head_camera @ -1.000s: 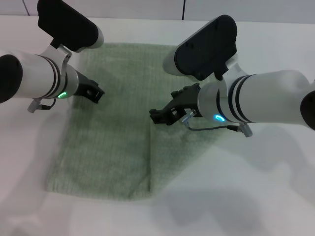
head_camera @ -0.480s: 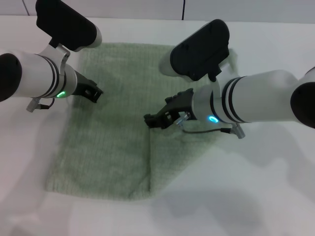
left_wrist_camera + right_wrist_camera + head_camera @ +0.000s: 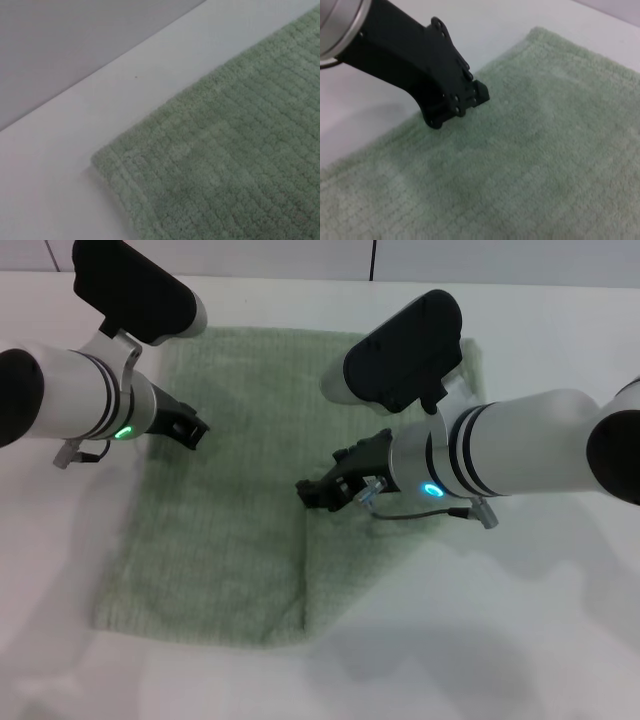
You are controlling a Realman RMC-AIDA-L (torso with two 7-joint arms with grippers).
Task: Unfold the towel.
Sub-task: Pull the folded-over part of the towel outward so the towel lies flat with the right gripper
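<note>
Right end effector (image 3: 318,490): positioned low over the middle of the towel (image 3: 230,500), its dark tip just above the raised fold line that runs toward the near hem. Compared with a second ago it has drifted slightly toward the left arm's side and a little lower, the forearm having swung in behind it. Whether its fingers are apart or together cannot be told; nothing is visibly clamped. Judgement: an approach to the folded edge, with no cloth lifted yet, so the unfolding proper has not begun.

Left end effector (image 3: 190,428): at the towel's border on the left arm's side, toward the far end, unchanged in place over the last second. Its fingers are shut. The right wrist view shows it as a black bracket whose tip sits on or just above the pile (image 3: 452,97).

Towel: pale sage-green terry, fine ribbed grid, lying flat on the white surface (image 3: 560,620). It extends beneath and to either side of the right end effector. A doubled layer appears to lie on that effector's own side, ending in a straight ridge directly below its tip. Far corner beyond the left end effector is rounded and lies flat (image 3: 107,160). No wrinkles of note; outline unchanged.
</note>
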